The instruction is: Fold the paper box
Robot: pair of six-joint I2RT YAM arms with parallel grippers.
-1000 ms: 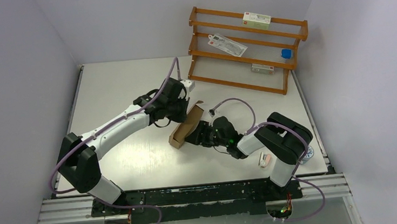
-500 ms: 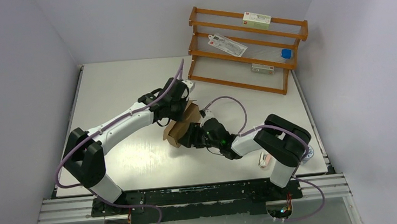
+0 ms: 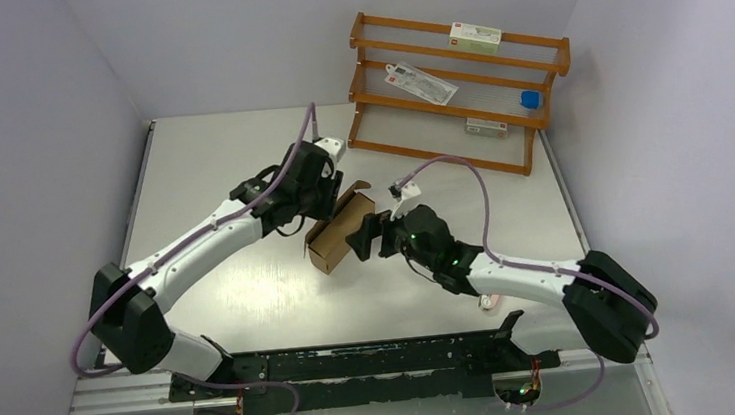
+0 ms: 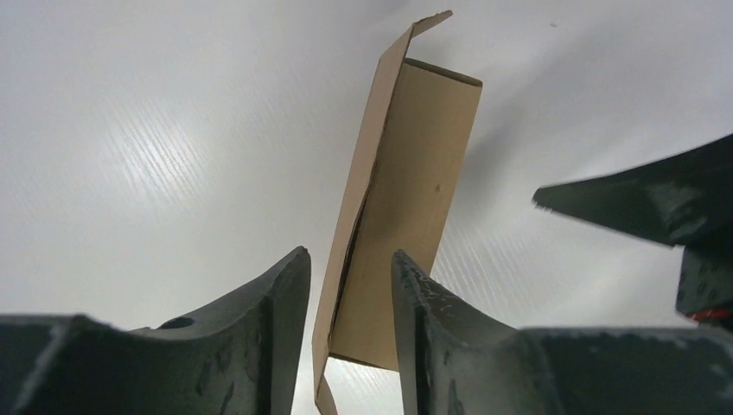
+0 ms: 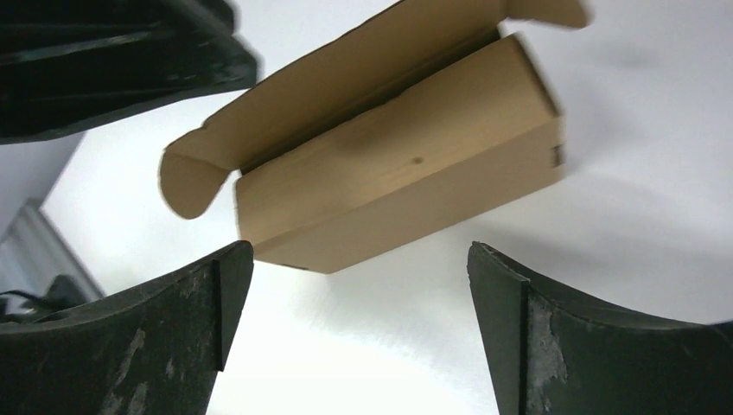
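Note:
The paper box is a small brown carton lying on its side on the white table, its long lid flap standing open. It also shows in the left wrist view and the right wrist view. My left gripper hovers by the box's long left side. Its fingers stand a narrow gap apart, with the box's end seen beyond and between them, not pinched. My right gripper is wide open just right of the box. The box lies ahead of its fingertips, apart from them.
A wooden rack with small packets and a blue item stands at the back right. A small white object lies by the right arm near the front edge. Grey walls close in on both sides.
My right gripper has drawn back off the box and its arm has stretched out to the right. My left gripper has shifted slightly left and back. The box has stayed in about the same place.

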